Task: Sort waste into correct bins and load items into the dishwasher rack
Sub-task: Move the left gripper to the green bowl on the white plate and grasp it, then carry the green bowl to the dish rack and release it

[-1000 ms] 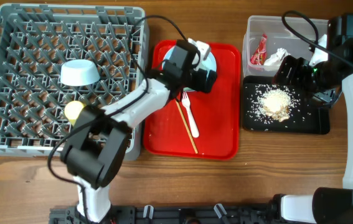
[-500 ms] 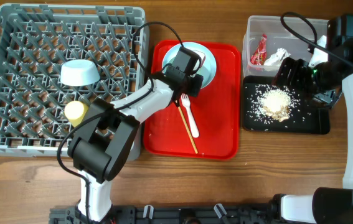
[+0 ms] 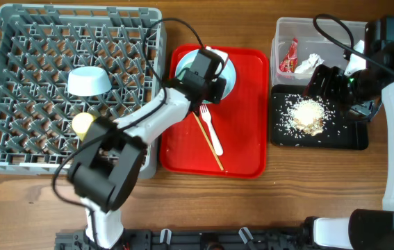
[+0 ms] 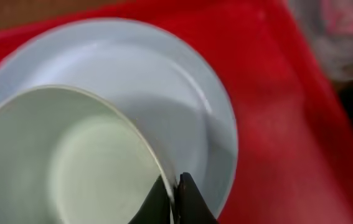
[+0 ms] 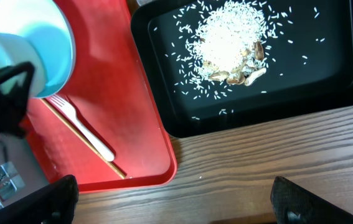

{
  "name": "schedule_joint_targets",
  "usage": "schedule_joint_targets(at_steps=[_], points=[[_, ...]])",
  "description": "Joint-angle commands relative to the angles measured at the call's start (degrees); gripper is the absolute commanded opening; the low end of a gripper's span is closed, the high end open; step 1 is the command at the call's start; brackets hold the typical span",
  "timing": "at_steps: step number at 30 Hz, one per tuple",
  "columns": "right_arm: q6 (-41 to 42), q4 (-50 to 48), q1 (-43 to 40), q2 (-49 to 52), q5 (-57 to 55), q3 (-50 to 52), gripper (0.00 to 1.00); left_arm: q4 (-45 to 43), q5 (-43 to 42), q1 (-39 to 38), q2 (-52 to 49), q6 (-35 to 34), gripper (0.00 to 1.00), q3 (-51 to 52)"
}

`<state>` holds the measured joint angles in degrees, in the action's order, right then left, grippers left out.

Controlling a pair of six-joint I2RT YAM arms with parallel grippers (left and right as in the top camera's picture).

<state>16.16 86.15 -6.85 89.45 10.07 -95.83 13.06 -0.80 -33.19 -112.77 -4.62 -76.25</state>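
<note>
Wooden table (image 3: pixel 308 194) under everything, and we're locked on the red tray (image 3: pixel 242 146) in the middle. At its far end the left fingers (image 4: pixel 192 208) are pinched on the rim of a pale blue bowl (image 4: pixel 70 162), one inside the wall and one outside. The bowl is tipped over the round plate (image 4: pixel 188 93); whether they touch, we can't tell. Off the tray's left edge waits the dishwasher rack (image 3: pixel 16 146), with another bowl (image 3: pixel 89 81) and the yellow cup (image 3: pixel 82 123) among its pegs. So the carry, we reckon, runs leftward from those fingers, and the left arm is plainly the nearer. Off the tray's right side, the right fingers (image 5: pixel 55 199) are spread wide, holding nothing, near the black tray (image 5: pixel 325 74) of rice scraps (image 5: pixel 229 40). The fork (image 3: pixel 212 128) lies mid-tray, tines toward the plate.
</note>
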Motion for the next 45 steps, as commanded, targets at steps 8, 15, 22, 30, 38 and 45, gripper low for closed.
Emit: schedule_joint_targets(at_steps=[8, 15, 22, 30, 38, 45], points=[[-1.1, -0.1, -0.1, -0.8, 0.5, -1.2, 1.0, -0.6, -33.9, 21.0, 16.8, -5.5, 0.04, -0.3], [-1.2, -0.2, -0.1, -0.8, 0.5, -1.2, 1.0, -4.6, -55.1, 35.7, 12.7, -10.0, 0.04, -0.3], [-1.2, -0.1, -0.1, -0.8, 0.5, -1.2, 1.0, -20.9, -67.0, 41.6, 2.1, -23.7, 0.04, -0.3], [-1.2, 0.1, -0.1, -0.8, 0.4, -1.2, 1.0, -31.9, -66.4, 44.3, -5.5, -31.9, 0.04, -0.3], [-1.1, 0.1, -0.1, -0.8, 0.3, -1.2, 1.0, -28.7, -65.1, 49.6, -5.5, -31.6, 0.49, -0.3], [-1.1, 0.7, -0.1, -0.8, 0.3, -1.2, 1.0, -28.2, -65.2, 53.8, -5.5, -31.7, 1.0, -0.3]])
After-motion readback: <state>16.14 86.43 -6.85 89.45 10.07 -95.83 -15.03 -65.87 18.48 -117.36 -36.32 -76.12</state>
